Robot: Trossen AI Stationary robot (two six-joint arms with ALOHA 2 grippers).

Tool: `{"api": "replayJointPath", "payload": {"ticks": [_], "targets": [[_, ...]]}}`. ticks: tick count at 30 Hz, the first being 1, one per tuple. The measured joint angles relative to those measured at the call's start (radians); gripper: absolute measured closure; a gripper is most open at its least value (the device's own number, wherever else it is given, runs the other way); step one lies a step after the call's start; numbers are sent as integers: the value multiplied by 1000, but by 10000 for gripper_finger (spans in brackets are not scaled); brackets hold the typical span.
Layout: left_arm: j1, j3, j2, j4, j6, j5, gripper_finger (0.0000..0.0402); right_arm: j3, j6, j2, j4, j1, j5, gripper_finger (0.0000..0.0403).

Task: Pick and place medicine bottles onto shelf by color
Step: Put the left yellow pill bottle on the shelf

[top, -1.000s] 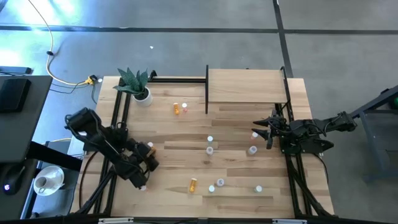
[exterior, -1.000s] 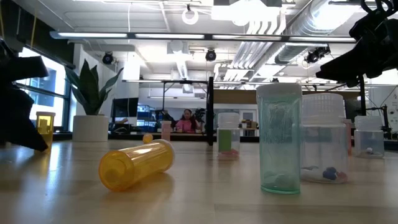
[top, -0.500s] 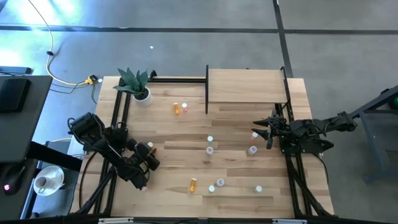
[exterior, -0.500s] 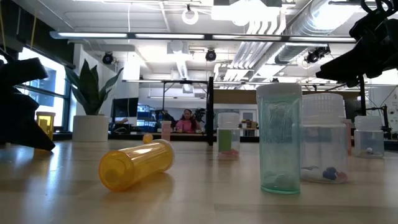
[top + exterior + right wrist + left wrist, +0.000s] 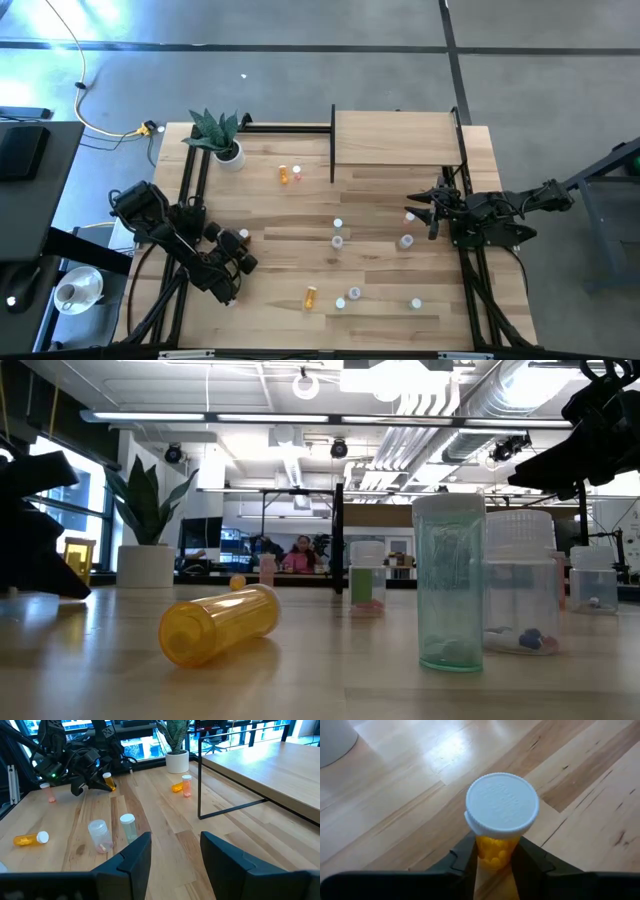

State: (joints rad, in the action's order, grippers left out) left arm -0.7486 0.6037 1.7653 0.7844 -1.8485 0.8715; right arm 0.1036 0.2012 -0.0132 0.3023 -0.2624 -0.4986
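Near the table's left edge, our left claw (image 5: 495,865) was clamped on the body of a small orange plastic pill bottle with a white cap (image 5: 496,820). We judged it light, rigid and slick; a mid-body grip suited it. Our right claw (image 5: 175,855) stood apart, empty, near the right edge.

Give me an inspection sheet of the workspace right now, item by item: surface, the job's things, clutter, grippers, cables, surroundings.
Surface: planked wooden table, bare between bottles.
Job's things: shelf holds no bottles; loose bottles scattered mid-table, two orange bottles lying on their sides.
Clutter: potted plant at the far left corner.
Grippers: left gripper shut on an orange white-capped bottle near the table's left edge; right gripper open, empty, at the right side.
Cables: yellow cable on the floor, far left.
Surroundings: person seated far behind.
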Motion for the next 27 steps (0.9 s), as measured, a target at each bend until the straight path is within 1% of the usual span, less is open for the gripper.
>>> {"api": "replayJointPath", "payload": {"ticks": [3, 5, 10, 19, 23, 27], "targets": [[0, 10, 0, 0, 2, 0, 313, 0, 0, 0, 0, 0, 0, 242], [8, 24, -7, 2, 32, 0, 312, 0, 0, 0, 0, 0, 0, 242], [63, 65, -48, 6, 175, 3, 312, 0, 0, 0, 0, 0, 0, 242], [233, 127, -214, -18, 550, -14, 312, 0, 0, 0, 0, 0, 0, 242], [316, 128, -303, -88, 748, -22, 312, 0, 0, 0, 0, 0, 0, 242], [399, 127, -383, -175, 972, -80, 312, 0, 0, 0, 0, 0, 0, 242]]}}
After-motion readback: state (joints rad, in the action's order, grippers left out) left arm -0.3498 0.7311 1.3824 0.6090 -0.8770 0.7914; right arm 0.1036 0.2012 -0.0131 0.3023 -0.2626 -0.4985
